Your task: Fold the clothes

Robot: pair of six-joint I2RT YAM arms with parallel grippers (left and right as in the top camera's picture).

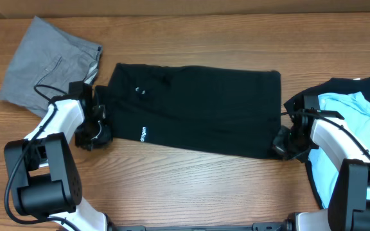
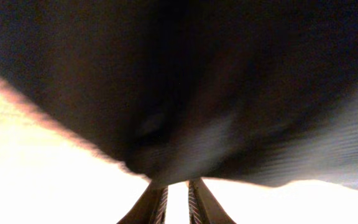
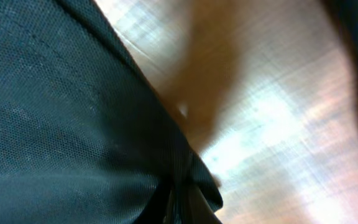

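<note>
Black shirt (image 1: 204,109) lies flat across the middle of the table (image 1: 191,186), grey trousers (image 1: 44,67) far left, light blue tee (image 1: 358,122) at right. We see the left gripper (image 1: 98,135) part open at its lower-left corner, the right gripper (image 1: 282,146) pinched tight on its lower-right corner.

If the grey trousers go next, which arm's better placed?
Left. The grey trousers lie close to the left tool; the right tool sits across the black shirt, by the blue tee.

Overhead straight down on whole table (image 1: 191,186), wrist views close against shirt (image 1: 204,109), one at each end, shirt shared by all
</note>
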